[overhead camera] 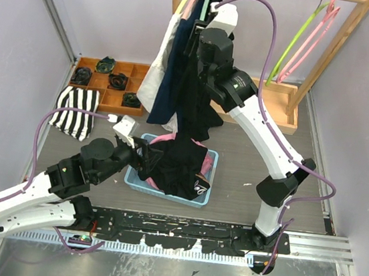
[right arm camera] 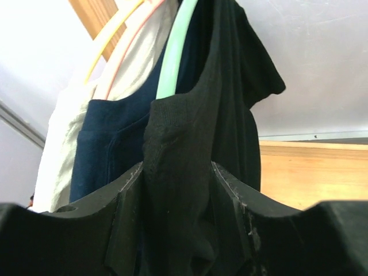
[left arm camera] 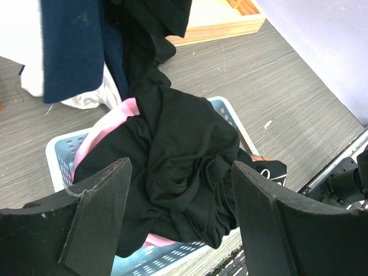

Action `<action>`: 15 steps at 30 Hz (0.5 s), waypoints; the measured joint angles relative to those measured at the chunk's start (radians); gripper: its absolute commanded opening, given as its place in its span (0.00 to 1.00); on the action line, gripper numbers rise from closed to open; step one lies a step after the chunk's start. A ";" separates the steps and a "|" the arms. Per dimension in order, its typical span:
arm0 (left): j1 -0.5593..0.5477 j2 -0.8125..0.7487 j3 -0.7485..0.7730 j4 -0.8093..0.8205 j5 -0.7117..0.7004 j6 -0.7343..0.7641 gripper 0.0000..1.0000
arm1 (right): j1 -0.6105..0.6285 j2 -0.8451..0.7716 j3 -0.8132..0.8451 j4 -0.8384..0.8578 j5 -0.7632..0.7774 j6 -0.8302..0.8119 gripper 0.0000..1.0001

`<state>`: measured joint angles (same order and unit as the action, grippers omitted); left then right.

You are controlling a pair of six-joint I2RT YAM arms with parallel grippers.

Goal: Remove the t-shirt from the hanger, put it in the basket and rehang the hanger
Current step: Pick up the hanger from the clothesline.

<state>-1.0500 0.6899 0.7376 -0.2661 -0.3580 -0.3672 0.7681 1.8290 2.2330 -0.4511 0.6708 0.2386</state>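
At the upper centre of the top view, the right gripper (right arm camera: 177, 172) is half open around the black t-shirt (right arm camera: 230, 92), which hangs on the mint-green hanger (right arm camera: 172, 57). The left gripper (left arm camera: 181, 167) stands open over the blue basket (left arm camera: 57, 152) that holds black clothes (left arm camera: 172, 126).

At the rear of the worktop (overhead camera: 249, 159) stands the rack (overhead camera: 334, 55). Garments (overhead camera: 172, 76) hang from it at rear centre, with the t-shirt (overhead camera: 192, 105) rightmost on its hanger (right arm camera: 172, 63). Before them lies the basket (overhead camera: 210, 181), holding a pile (overhead camera: 174, 167). The tray (overhead camera: 111, 101) sits rear left, and a cloth (overhead camera: 74, 111) lies just before it.
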 measured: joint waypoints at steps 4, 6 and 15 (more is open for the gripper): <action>0.000 -0.001 0.000 0.000 0.002 0.000 0.77 | -0.018 0.000 0.000 -0.022 0.013 -0.003 0.54; 0.000 -0.002 0.000 0.000 0.002 0.000 0.77 | -0.029 0.000 0.001 -0.030 0.013 -0.003 0.54; 0.000 -0.007 0.000 0.000 0.002 0.000 0.77 | -0.071 0.000 0.002 -0.052 0.005 -0.006 0.41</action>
<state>-1.0500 0.6827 0.7376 -0.2661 -0.3565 -0.3672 0.6968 1.8294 2.2345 -0.5030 0.6758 0.2321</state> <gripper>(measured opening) 0.773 0.472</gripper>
